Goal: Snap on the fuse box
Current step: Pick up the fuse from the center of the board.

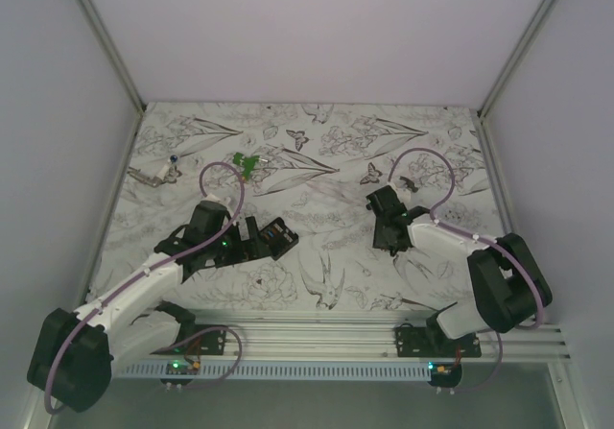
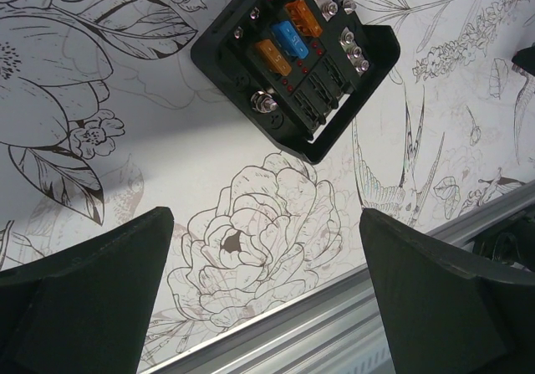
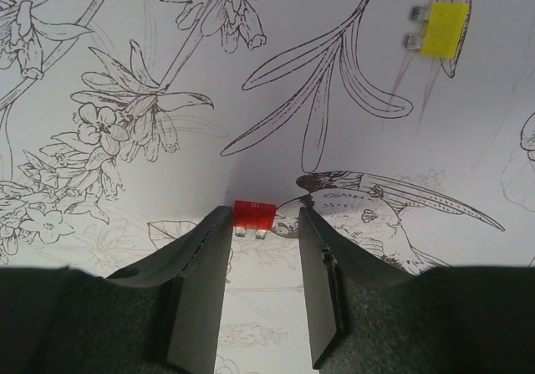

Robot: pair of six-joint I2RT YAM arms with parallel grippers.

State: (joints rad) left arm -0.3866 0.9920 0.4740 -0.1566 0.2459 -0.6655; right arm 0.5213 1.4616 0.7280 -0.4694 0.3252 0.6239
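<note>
Right wrist shows the right jaws half-spread astride a red fuse (image 3: 253, 215) on the desk (image 3: 468, 123), not clamping it, while the fuse box (image 2: 294, 56) lies open just ahead of the wide left jaws; likely fuse pickup, needing a square close next.

The table (image 1: 326, 213) was viewed whole from a fixed camera set high above and behind the arm bases, tilted down and forward, far enough back for both arms to be taken in. The left wrist view was taken close over the printed cover, past the left fingers (image 2: 84, 299), toward the fuse box (image 2: 292, 56), which was shared with the overhead view. The right wrist view was taken nearer still, low between the right fingers (image 3: 201, 299), with a red fuse (image 3: 253, 214) at their tips.
</note>
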